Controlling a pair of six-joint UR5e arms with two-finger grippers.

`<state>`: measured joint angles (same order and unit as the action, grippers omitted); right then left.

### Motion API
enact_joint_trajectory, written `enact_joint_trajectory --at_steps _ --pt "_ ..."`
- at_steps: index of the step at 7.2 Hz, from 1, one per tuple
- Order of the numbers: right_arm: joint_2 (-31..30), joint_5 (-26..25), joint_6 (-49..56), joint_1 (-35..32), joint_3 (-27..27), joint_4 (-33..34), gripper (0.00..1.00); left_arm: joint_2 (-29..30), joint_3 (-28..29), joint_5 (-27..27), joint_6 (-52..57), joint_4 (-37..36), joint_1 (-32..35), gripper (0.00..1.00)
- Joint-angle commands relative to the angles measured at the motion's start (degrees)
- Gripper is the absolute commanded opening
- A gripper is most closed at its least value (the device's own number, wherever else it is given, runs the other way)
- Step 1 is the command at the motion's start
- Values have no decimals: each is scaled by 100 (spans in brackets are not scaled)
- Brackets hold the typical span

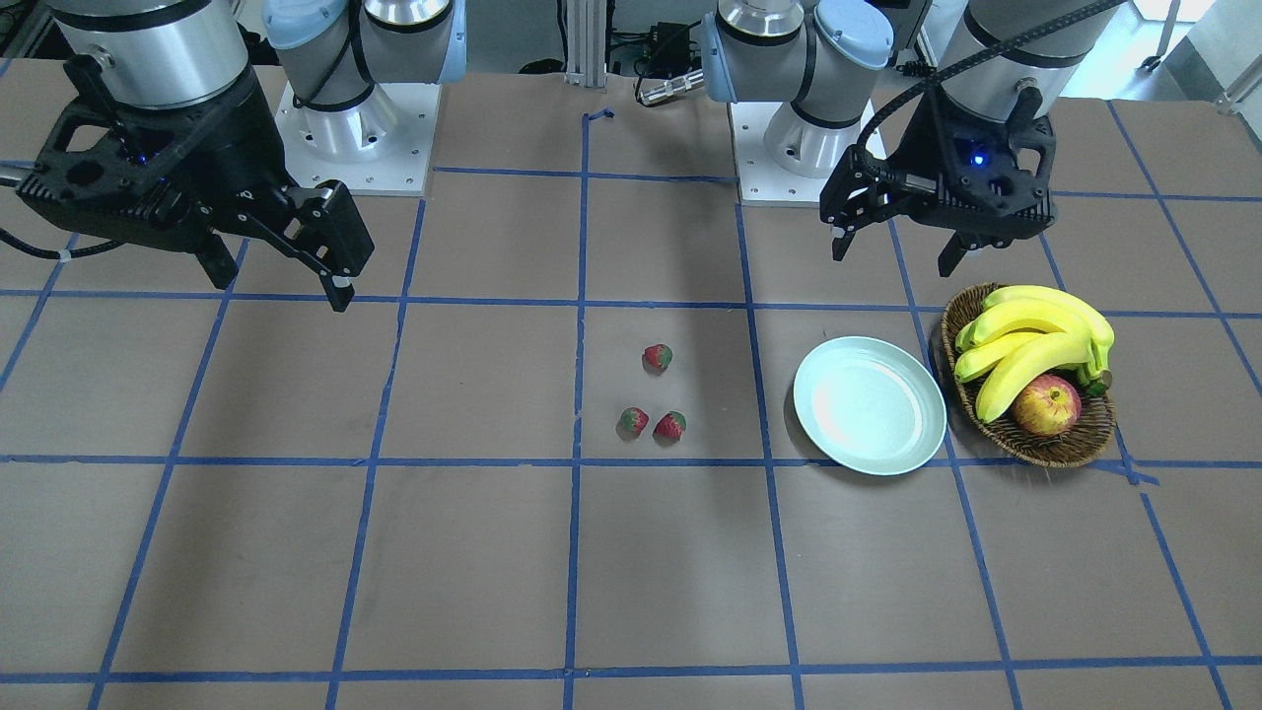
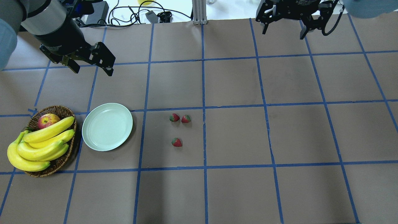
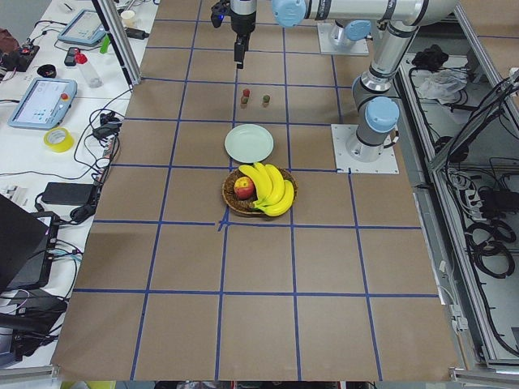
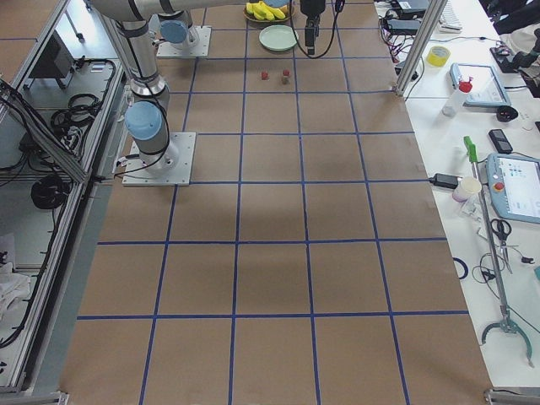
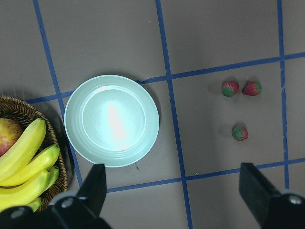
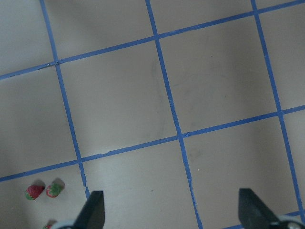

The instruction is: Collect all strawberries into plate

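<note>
Fingertips of my left jaws are showing dark at the bottom corners of the left wrist view. They are spread wide, gripping nothing, and hanging high over the table (image 2: pixel 236 137). My right jaws are likewise standing spread and empty.

Strawberries (image 5: pixel 239 132), three: all are lying on the table, none in the plate (image 5: pixel 143 143). Two are sitting just beside each other; the third is lying alone nearby.

Plate: lying empty, close beside the basket (image 2: pixel 59 109) that is carrying the bananas (image 2: pixel 40 146) and an apple (image 2: pixel 48 120).

Hazards, as I am judging them:
- The paired berries are lying so close that jaws closing on one are likely nudging or catching the other.
- Small rounded fruit is prone to squirting out of an off-centre pinch.
- A berry released from too high is risking a roll over the plate's shallow rim.
- The basket is crowding the plate, so a low approach on that side is risking a brush with the bananas.
- Both arms reaching into one small cluster are inviting a clash.

Position against jaws: in my left wrist view the berries are lying ahead of the tips, nearer the right-hand finger, with the plate nearer the other. They are well apart from both. For my right jaws they are sitting at the view's lower left corner, outside the span.
</note>
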<state>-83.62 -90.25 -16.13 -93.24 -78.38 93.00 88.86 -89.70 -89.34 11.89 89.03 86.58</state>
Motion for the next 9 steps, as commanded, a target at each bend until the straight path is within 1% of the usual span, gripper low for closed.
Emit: enact_joint_trajectory --at_steps 1,3,6,9 --pt "22 8 -30 -27 -45 69 100 9 -13 4 24 -9 0 100" --pt "57 -70 22 -19 -80 113 100 9 -13 -4 24 -18 0 100" --pt "74 8 5 -10 -221 165 100 9 -13 -4 32 -44 -9 100" --pt "109 17 5 8 -230 174 100 9 -13 -4 32 -44 -9 100"
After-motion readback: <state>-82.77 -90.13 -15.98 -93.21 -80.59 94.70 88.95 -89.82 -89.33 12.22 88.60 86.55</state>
